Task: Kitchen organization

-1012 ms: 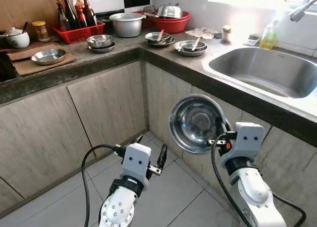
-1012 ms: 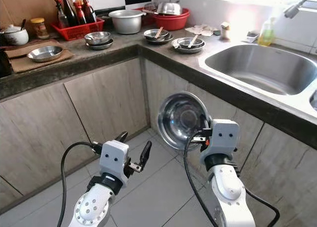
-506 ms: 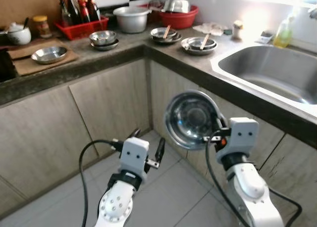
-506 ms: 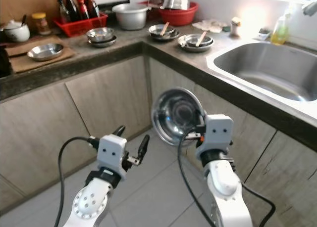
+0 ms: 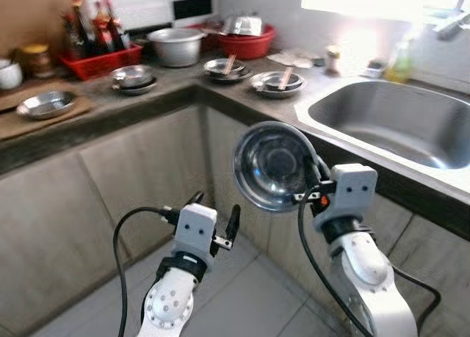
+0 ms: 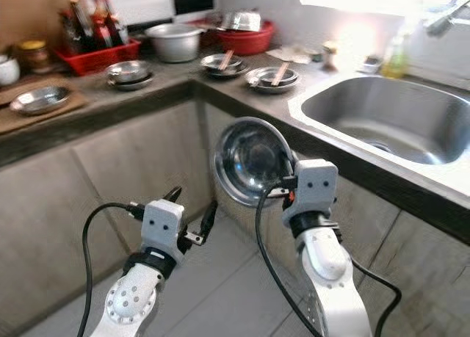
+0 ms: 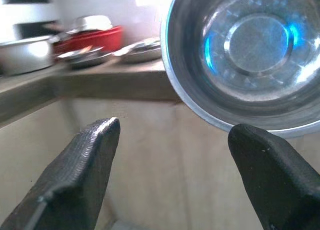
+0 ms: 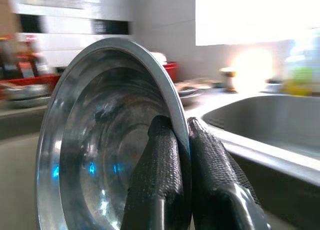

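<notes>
Right pincer [image 5: 311, 184] clamps steel bowl [image 5: 272, 164] rim; frames blurred.

We see a glossy steel bowl [image 5: 272, 165], a matt stainless sink [image 5: 389, 120], a dull stone-like counter [image 5: 220, 102] and rough black rubbery fingertips [image 7: 85, 160]

Silver steel bowl [image 5: 275, 165] is reflecting blue glints. Red basin [image 5: 247, 42] at 12 o'clock and red rack [image 5: 100, 59] at 11 o'clock are showing; fingers [image 7: 82, 175] black.
</notes>
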### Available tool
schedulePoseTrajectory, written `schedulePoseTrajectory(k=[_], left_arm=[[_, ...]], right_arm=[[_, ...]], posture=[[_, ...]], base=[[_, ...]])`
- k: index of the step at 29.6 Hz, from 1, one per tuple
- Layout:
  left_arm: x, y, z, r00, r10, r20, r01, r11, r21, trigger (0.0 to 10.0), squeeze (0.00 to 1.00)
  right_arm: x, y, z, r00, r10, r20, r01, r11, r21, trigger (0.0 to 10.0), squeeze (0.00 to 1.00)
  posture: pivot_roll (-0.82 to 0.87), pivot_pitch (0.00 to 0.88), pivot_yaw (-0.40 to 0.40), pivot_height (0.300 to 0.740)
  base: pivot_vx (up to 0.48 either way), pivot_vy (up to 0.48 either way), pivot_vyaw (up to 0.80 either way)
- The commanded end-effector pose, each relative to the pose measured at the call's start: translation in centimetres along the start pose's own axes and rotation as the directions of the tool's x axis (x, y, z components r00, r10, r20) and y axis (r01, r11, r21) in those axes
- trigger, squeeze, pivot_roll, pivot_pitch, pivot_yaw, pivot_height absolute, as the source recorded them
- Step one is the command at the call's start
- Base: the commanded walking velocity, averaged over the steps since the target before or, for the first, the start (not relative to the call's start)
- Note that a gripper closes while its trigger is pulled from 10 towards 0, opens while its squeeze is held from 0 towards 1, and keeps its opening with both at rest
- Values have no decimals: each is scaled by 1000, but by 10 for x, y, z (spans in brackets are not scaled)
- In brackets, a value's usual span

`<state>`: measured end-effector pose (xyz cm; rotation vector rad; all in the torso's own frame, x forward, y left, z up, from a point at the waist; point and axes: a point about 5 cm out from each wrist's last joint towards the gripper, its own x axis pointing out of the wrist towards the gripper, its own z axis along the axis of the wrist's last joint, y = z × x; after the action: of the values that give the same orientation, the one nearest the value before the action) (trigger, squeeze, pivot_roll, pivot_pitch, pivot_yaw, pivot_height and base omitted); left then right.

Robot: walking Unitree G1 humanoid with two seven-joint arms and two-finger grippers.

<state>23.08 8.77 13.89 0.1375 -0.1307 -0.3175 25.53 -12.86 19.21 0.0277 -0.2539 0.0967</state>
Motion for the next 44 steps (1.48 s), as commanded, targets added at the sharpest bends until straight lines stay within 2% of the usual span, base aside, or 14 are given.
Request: schedulePoseTrajectory(k=[1,9,21,26,32,38,44], left_arm=[[1,-5,2,1000,-20,12,20,1000,-5,10000,0],[2,-3,1,1000,-17,8,17,1000,0,10000,0],[3,-2,1,1000,-9,10,10,1000,-1,10000,0],[3,0,0,1000,-4,7,4,1000,4,10000,0],[3,0,0,1000,-4,4,4,1000,7,10000,0],[3,-1,0,1000,-7,7,7,1000,5,10000,0],[3,-1,0,1000,-9,6,9,1000,4,10000,0]], right_arm=[[3,-6,6,999,-20,30,20,1000,-7,0,0],[11,-3,17,997,-9,78,11,1000,-23,0,0],[25,-1,28,993,9,116,-8,1000,-3,0,0],[27,0,29,992,13,122,-12,1000,-14,0,0],[32,2,29,993,20,118,-18,1000,-17,0,0],[34,2,28,994,26,110,-24,1000,-17,0,0],[35,0,26,995,18,102,-14,999,-48,0,0]], posture=[[28,0,-7,740],[32,0,-12,740],[33,0,-16,740],[35,2,-16,740],[37,4,-18,740],[37,7,-17,740],[34,9,-18,740]], base=[[326,0,-800],[324,0,-200],[317,0,-133],[313,0,-800],[316,0,0],[312,0,-750],[314,0,0]])
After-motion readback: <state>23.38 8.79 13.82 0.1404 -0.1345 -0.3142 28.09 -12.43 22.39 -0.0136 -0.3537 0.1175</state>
